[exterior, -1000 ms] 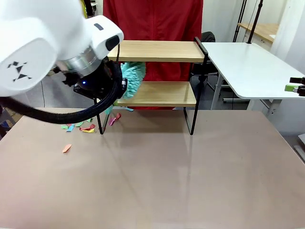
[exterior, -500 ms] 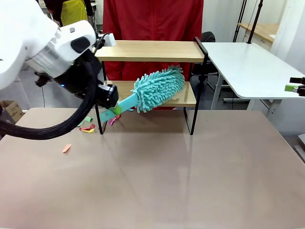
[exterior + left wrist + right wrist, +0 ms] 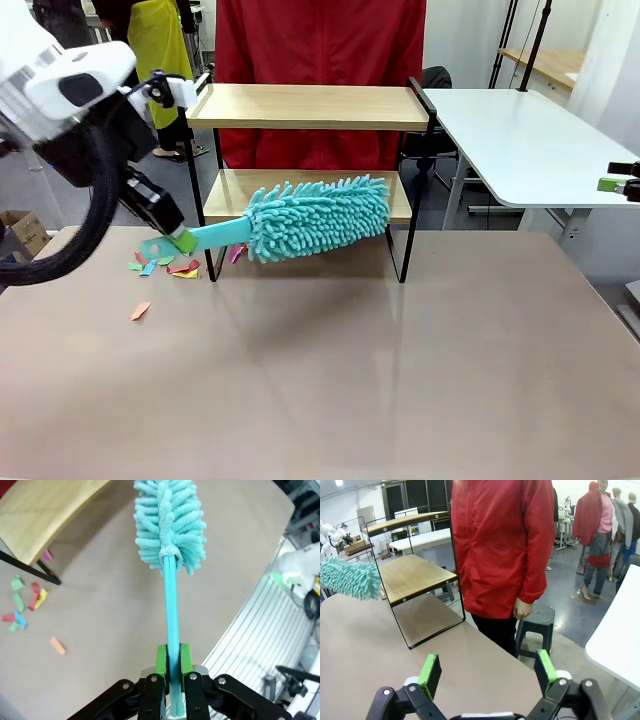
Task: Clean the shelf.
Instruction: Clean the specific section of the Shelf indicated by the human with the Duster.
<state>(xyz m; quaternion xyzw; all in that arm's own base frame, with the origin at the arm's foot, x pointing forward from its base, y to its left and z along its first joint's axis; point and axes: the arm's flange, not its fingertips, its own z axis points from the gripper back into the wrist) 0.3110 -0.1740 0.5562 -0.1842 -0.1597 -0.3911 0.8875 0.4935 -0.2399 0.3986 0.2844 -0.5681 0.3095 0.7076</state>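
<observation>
Your left gripper [image 3: 176, 240] is left of the shelf [image 3: 310, 106], down near its bottom board. It is squeezed tight on the thin handle [image 3: 172, 605] of the teal duster [image 3: 318, 215]. In the left wrist view the green pads [image 3: 161, 661] press the handle from both sides.

Little paper bits [image 3: 165, 265] lie on the table [image 3: 350, 380] by the shelf's left leg. One orange bit [image 3: 140, 311] lies a little further from that leg.

The duster's fluffy head hangs in front of the shelf's bottom board, up off the table, and points toward the shelf's right side.

A person [image 3: 320, 40] in a red jacket stands just behind the shelf. A white table [image 3: 520, 140] is to the right of the shelf.

Your right gripper [image 3: 487, 672] is spread wide and holds nothing. It is well apart from the shelf.
</observation>
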